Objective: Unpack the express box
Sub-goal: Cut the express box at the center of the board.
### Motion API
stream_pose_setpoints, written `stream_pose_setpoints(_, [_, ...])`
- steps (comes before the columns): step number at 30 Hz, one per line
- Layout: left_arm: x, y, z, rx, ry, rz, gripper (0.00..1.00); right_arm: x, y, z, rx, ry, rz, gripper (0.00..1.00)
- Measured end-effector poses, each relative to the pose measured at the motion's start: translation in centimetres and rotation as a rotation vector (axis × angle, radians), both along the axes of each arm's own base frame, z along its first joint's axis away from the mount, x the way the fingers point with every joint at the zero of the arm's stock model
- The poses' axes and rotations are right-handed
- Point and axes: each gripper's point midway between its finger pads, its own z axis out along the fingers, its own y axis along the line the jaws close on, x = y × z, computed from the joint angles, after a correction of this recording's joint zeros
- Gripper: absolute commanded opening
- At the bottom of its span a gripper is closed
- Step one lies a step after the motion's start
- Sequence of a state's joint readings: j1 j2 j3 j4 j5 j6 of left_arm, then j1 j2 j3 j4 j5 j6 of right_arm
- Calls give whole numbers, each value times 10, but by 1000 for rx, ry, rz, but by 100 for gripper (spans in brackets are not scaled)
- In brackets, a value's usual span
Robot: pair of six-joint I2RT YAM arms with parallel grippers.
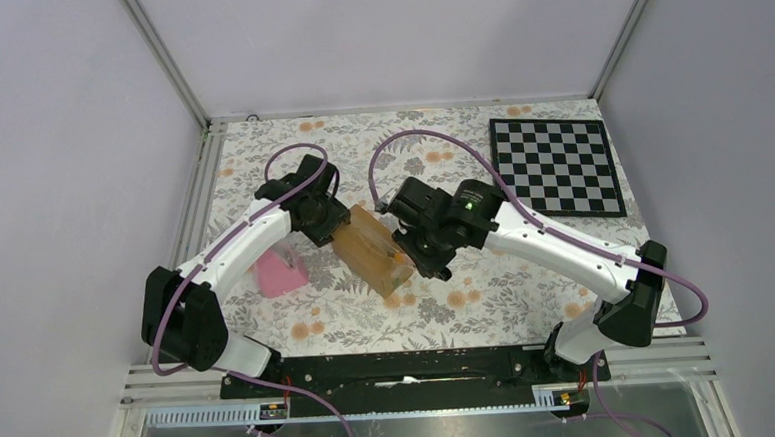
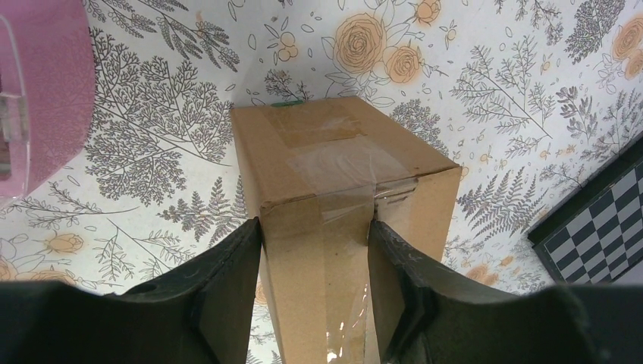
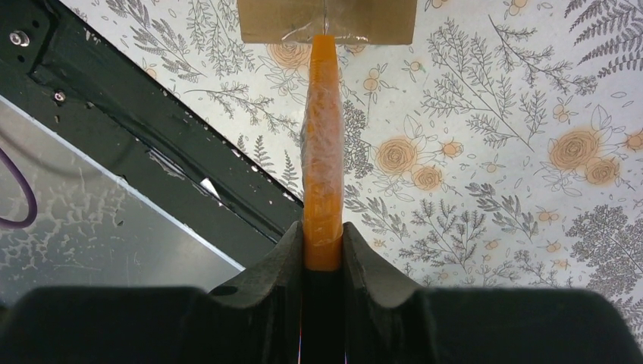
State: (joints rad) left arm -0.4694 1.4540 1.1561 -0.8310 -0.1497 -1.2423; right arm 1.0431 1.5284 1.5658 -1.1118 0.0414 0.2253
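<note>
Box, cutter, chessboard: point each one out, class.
box [image 2: 334, 163], left wrist view, taped face.
cutter [image 3: 322, 152], right wrist view, orange body.
chessboard [image 1: 557, 167], top view, centre squares.

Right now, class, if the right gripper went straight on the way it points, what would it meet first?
The express box: the orange cutter clamped in the right gripper points at its taped seam, tip seemingly touching, though depth is unclear.
</note>
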Motion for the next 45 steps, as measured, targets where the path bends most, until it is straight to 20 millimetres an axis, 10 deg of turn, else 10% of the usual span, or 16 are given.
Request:
stream_pose_setpoints(26, [4,9,0,7,-4,13,47,-21,-16,-4,-64,48,3,0])
stream_pose_setpoints(37, [11,7,9,-5,-50,-42,97,-9,-16,29,-23,-43,-60,0])
stream_pose_setpoints(45, [22,-11,75,-95,-265,-191,99,24,-16,48,110,-118,-175,0])
